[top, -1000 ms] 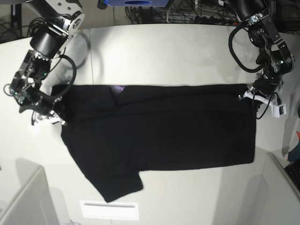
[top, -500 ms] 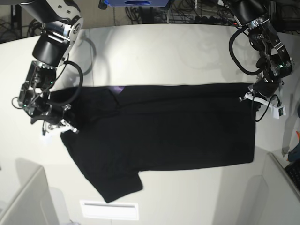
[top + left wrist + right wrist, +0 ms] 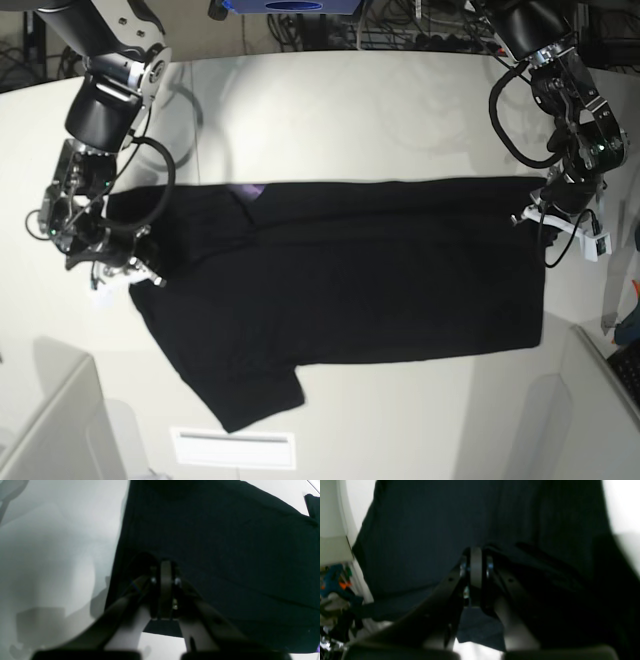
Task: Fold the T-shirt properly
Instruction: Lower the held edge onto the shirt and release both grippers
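Since a second ago your right claw (image 3: 128, 277) has slid inward over the T-shirt (image 3: 340, 280), spread across the tabletop (image 3: 340, 110), pads near-touching, grip unclear, while your left claw (image 3: 545, 212) hovers shut and empty above the shirt's edge; draw both corners evenly.

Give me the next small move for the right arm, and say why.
Probably open the right gripper and lift it clear of the T-shirt. The shirt lies flat on the table in a long band, so this edge looks placed. One sleeve juts out from the band, not yet folded in.
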Available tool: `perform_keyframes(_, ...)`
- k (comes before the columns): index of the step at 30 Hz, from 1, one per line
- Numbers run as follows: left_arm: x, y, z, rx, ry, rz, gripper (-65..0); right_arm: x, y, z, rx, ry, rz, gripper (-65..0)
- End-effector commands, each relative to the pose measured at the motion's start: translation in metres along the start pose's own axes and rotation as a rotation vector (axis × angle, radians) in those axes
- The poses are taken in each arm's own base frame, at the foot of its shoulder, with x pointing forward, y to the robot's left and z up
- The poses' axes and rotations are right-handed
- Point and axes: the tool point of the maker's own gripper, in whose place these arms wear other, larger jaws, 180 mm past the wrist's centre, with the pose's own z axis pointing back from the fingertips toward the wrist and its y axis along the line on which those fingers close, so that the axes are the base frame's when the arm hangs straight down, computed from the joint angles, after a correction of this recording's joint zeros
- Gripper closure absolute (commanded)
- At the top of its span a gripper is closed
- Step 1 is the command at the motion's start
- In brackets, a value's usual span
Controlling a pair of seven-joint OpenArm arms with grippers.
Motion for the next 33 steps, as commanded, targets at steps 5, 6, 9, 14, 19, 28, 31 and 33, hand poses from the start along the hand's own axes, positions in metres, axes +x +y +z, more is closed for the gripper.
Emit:
perform_keyframes(5, 0.018, 0.005, 0.007, 0.009, -0.056, -0.022, -32.3, 0.032, 0.018, 0.024, 0.030, -0.124, 0.061, -27.0)
perform_keyframes(6, 0.019, 0.006, 0.008, 0.011, -0.060, -0.018, -36.7, 0.036, 0.022, 0.031, 0.031, -0.149, 0.082, -25.8)
perform_keyframes(9, 0.031, 0.023, 0.029, 0.061, -0.129, 0.016, -42.1, 0.039, 0.025, 0.058, 0.013, -0.235, 0.136, -24.6)
perform_keyframes(14, -0.007, 0.061, 0.061, 0.174, -0.111, 0.102, -42.0, 0.012, 0.001, 0.114, -0.054, -0.394, 0.075, -26.0)
perform_keyframes(19, -0.043, 0.068, 0.065, 0.198, -0.043, 0.146, -42.0, -0.047, -0.030, 0.121, -0.119, -0.363, -0.048, -31.5)
perform_keyframes(28, -0.070, 0.071, 0.026, 0.160, 0.042, 0.278, -41.8, -0.081, -0.076, 0.106, -0.164, -0.319, -0.253, -31.4)
perform_keyframes(31, -0.071, 0.067, 0.015, 0.142, 0.053, 0.307, -41.8, -0.084, -0.083, 0.103, -0.170, -0.320, -0.279, -31.4)
perform_keyframes(33, -0.072, 0.065, 0.007, 0.132, 0.061, 0.328, -41.8, -0.086, -0.084, 0.102, -0.168, -0.313, -0.285, -31.4)
